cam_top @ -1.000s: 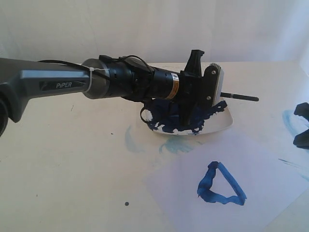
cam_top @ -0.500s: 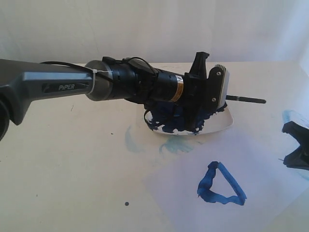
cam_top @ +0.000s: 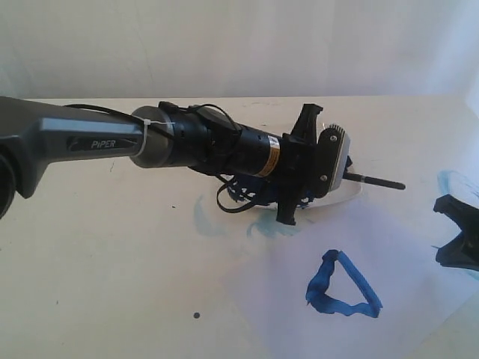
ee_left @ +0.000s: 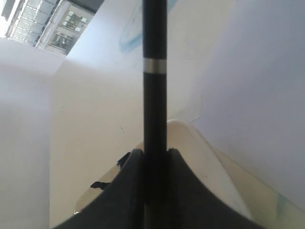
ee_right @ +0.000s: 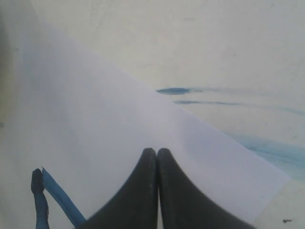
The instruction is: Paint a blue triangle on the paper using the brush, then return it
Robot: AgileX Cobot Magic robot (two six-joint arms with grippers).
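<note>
Brush (cam_top: pixel 378 182) lies horiz., clamped in L gripper (cam_top: pixel 338 170), just above white plate (cam_top: pixel 353 191). Black handle pokes out past the plate rim. Wrist view shows the jaws tight on the handle on both sides, with the silver band (ee_left: pixel 155 66) beyond them. Bristle tip not visible anywhere.

Blue triangle (cam_top: pixel 343 286) looks closed and done. It sits on the paper (cam_top: pixel 397 239), camera side of the plate, well apart from the brush.

R gripper (cam_top: pixel 458 241) has jaws together, holding nothing, far side of the paper from the plate.

Step prob. = put brush back on plate.

Risks:
- Let go w/ so much handle beyond the rim → brush could tip or roll off the plate onto the paper and smear near the triangle.
- Release from a height → bounce, paint flick.
- Wrist cable hangs low over the navy paint (cam_top: pixel 238 191) on the plate and could drag through it.
</note>
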